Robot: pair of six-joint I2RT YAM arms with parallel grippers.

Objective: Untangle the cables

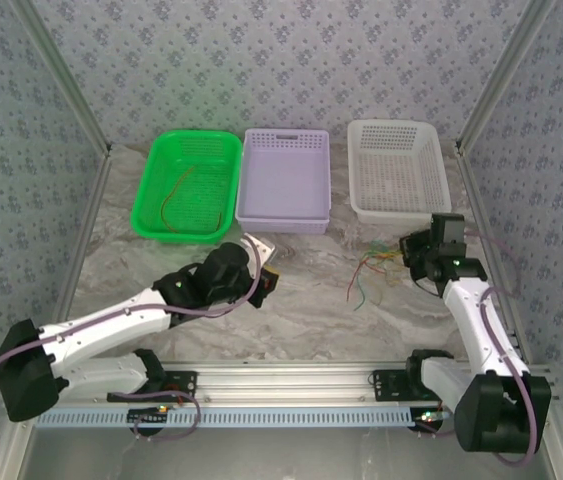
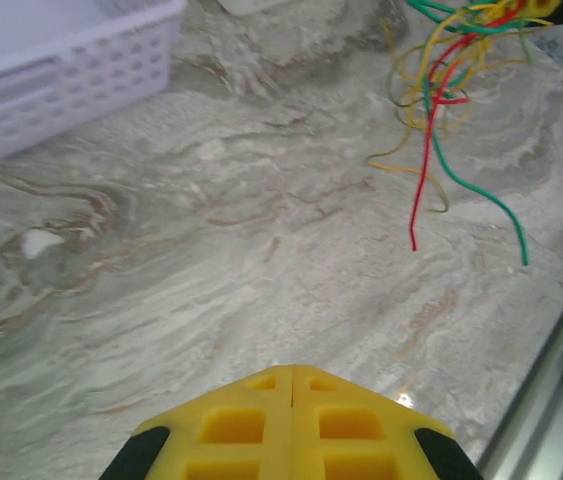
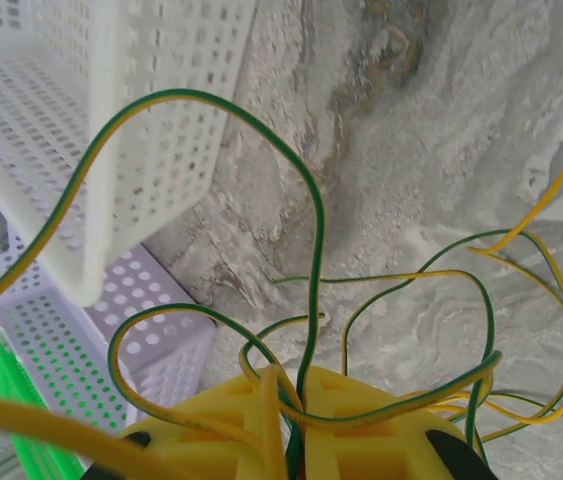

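Observation:
A tangle of thin red, yellow and green cables (image 1: 373, 272) hangs from my right gripper (image 1: 413, 256) over the marble table, right of centre. In the right wrist view the yellow fingers (image 3: 391, 430) are shut on the cables (image 3: 311, 300), which loop up and outward from the jaws. The left wrist view shows the same bundle (image 2: 451, 90) at top right, its loose ends trailing down. My left gripper (image 2: 292, 372) is shut with nothing in it, pointing at bare marble; from above it (image 1: 269, 283) sits left of centre. One orange cable (image 1: 176, 192) lies in the green basket (image 1: 161, 225).
Three baskets line the back: green, lilac (image 1: 286, 222) and white (image 1: 399, 210). The white basket (image 3: 71, 260) is close to the right gripper. The metal rail (image 1: 291, 380) runs along the near edge. Patterned walls enclose the table.

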